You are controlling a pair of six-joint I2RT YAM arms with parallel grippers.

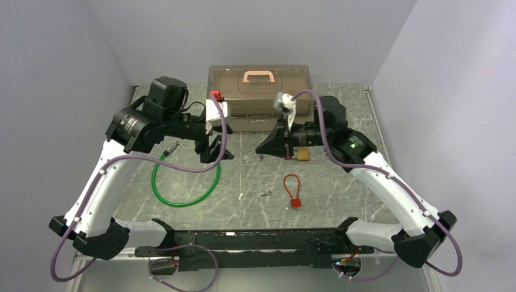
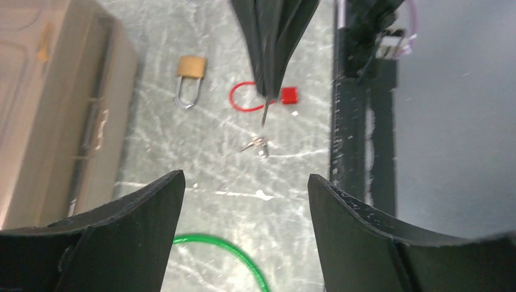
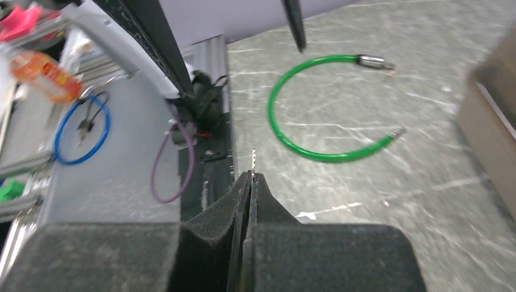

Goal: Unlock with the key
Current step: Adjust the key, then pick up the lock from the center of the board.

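My right gripper [image 3: 252, 175] is shut on the key [image 3: 253, 159], whose thin silver blade pokes out past the fingertips. The left wrist view shows the same key [image 2: 265, 113] hanging from the closed right gripper [image 2: 268, 91] above the table. The small brass padlock [image 1: 302, 155] lies on the table just beside the right gripper [image 1: 261, 149], and it also shows at the upper left as the padlock [image 2: 190, 75]. My left gripper [image 1: 218, 157] is open and holds nothing, a short way left of the right one. Between its fingers [image 2: 152, 219] the table and part of the green cable loop show.
A green cable loop [image 1: 185, 182] lies at front left, also as the green cable loop [image 3: 316, 109]. A red wire loop with a square tag [image 1: 292, 190] and small loose metal pieces [image 1: 265, 193] lie at centre front. A brown toolbox [image 1: 260, 91] stands at the back.
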